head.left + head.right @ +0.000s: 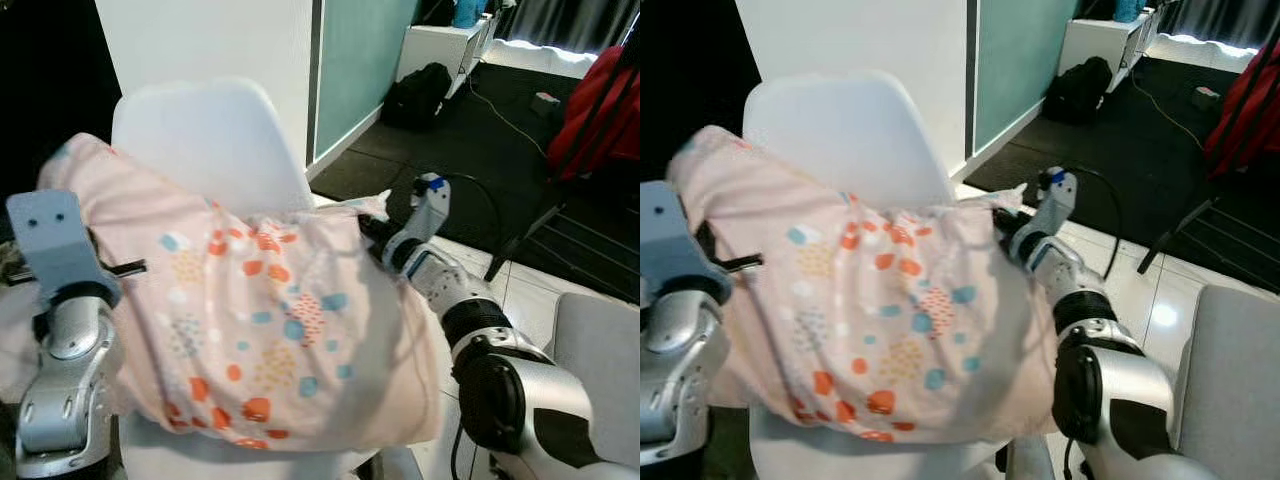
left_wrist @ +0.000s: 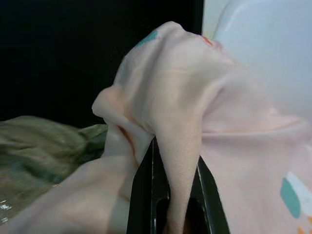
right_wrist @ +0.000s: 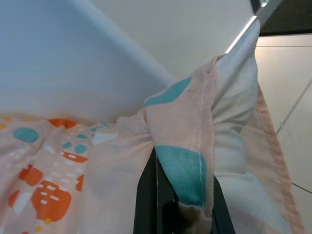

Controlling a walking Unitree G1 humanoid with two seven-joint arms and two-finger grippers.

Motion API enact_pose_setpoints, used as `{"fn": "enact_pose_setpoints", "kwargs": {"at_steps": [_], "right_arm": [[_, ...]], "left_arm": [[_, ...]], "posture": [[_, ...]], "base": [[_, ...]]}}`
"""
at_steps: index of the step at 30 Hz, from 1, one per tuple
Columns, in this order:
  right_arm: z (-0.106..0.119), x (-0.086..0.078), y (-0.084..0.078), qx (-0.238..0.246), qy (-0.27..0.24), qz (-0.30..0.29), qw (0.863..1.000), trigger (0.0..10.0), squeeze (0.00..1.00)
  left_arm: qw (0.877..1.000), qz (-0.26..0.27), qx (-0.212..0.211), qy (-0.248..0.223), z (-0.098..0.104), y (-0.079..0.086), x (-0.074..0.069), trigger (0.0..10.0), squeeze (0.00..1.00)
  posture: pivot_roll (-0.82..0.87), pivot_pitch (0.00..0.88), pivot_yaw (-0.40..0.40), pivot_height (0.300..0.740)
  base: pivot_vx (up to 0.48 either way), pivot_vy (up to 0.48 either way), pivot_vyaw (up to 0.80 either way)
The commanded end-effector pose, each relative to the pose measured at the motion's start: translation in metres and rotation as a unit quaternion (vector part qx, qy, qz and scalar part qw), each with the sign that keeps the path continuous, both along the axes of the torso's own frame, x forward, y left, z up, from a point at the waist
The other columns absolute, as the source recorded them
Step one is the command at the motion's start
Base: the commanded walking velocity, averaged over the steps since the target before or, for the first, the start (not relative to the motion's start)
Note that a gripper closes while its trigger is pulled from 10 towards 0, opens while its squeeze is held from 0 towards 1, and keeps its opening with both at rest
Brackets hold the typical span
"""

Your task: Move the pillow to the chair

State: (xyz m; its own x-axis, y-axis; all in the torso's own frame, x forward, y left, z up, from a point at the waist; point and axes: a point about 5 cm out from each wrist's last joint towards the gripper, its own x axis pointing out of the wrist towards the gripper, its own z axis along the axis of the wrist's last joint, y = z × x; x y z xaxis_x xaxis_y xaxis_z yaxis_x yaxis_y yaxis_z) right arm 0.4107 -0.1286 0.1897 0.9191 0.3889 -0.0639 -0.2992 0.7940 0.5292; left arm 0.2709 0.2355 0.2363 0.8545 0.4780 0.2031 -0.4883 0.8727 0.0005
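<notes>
Both end effectors, left [image 2: 168,204] and right [image 3: 175,204], pinch only pillow [image 1: 270,330] corners; thin fabric could slip, dropping it off the chair [image 1: 215,140].

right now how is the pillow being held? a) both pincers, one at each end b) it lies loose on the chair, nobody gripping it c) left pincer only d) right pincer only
a: the left pincer pinches a fold at one end of the pillow and the right pincer is shut on the fabric at the other end, in front of the white chair.
</notes>
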Motion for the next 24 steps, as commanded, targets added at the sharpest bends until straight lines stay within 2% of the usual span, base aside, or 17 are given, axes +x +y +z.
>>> {"fn": "enact_pose_setpoints", "kwargs": {"at_steps": [1, 2, 3, 5, 6, 7, 8, 11, 12, 19, 23, 24], "right_arm": [[0.007, 0.002, 0.008, -0.008, -0.019, 0.015, 1.0, 0.0, 0.0], [0.007, 0.002, 0.009, -0.017, -0.021, 0.014, 1.0, 0.0, 0.0], [0.007, 0.002, 0.009, -0.017, -0.021, 0.014, 1.0, 0.0, 0.0], [0.007, 0.002, 0.008, -0.041, -0.023, 0.01, 0.999, 0.0, 0.0], [0.007, 0.002, 0.008, -0.041, -0.023, 0.01, 0.999, 0.0, 0.0], [0.007, 0.002, 0.007, -0.05, -0.024, 0.007, 0.998, 0.0, 0.0], [0.007, 0.003, 0.005, -0.069, -0.028, 0.0, 0.997, 0.0, 0.0], [0.007, 0.003, 0.004, -0.082, -0.031, -0.004, 0.996, 0.0, 0.0], [0.006, 0.003, 0.002, -0.093, -0.032, -0.008, 0.995, 10.0, 1.0], [0.007, 0.003, -0.002, -0.104, -0.038, -0.008, 0.994, 10.0, 1.0], [0.008, 0.004, -0.003, -0.097, -0.039, -0.012, 0.994, 10.0, 1.0], [0.008, 0.004, -0.004, -0.095, -0.039, -0.014, 0.995, 10.0, 1.0]], "left_arm": [[1.0, -0.006, -0.005, 0.009, -0.005, -0.006, -0.002, 10.0, 0.0], [0.999, -0.017, -0.017, 0.026, -0.014, -0.01, 0.001, 10.0, 0.0], [0.999, -0.017, -0.017, 0.026, -0.014, -0.01, 0.001, 10.0, 0.0], [0.997, -0.041, -0.047, 0.054, -0.028, -0.02, 0.004, 10.0, 0.0], [0.997, -0.041, -0.047, 0.054, -0.028, -0.02, 0.004, 10.0, 0.0], [0.994, -0.06, -0.067, 0.068, -0.037, -0.026, 0.006, 10.0, 0.0], [0.99, -0.081, -0.086, 0.082, -0.044, -0.033, 0.008, 10.0, 0.33], [0.987, -0.095, -0.097, 0.091, -0.048, -0.038, 0.008, 10.0, 0.33], [0.985, -0.106, -0.1, 0.092, -0.049, -0.042, 0.009, 10.0, 1.0], [0.987, -0.112, -0.085, 0.082, -0.041, -0.041, 0.01, 10.0, 1.0], [0.99, -0.103, -0.058, 0.081, -0.034, -0.032, 0.01, 10.0, 1.0], [0.991, -0.092, -0.044, 0.081, -0.03, -0.025, 0.009, 10.0, 1.0]], "posture": [[-0.02, 0.096, -0.053, 0.453], [-0.03, 0.099, -0.051, 0.453], [-0.03, 0.099, -0.051, 0.453], [-0.03, 0.102, -0.051, 0.453], [-0.03, 0.102, -0.051, 0.453], [-0.03, 0.102, -0.051, 0.453], [-0.03, 0.107, -0.05, 0.453], [-0.03, 0.107, -0.05, 0.453], [-0.04, 0.11, -0.052, 0.453], [-0.04, 0.111, -0.049, 0.453], [-0.04, 0.111, -0.048, 0.453], [-0.04, 0.11, -0.049, 0.453]], "base": [[0.0, 0.0, 0.0], [0.0, 0.0, 0.0], [0.0, 0.0, 0.0], [0.0, 0.0, 0.0], [0.0, 0.0, 0.0], [0.0, 0.0, 0.0], [0.0, 0.0, 0.0], [0.0, 0.0, 0.0], [0.0, 0.0, 0.0], [0.0, 0.0, 0.0], [0.0, 0.0, 0.0], [0.0, 0.0, 0.0]]}}
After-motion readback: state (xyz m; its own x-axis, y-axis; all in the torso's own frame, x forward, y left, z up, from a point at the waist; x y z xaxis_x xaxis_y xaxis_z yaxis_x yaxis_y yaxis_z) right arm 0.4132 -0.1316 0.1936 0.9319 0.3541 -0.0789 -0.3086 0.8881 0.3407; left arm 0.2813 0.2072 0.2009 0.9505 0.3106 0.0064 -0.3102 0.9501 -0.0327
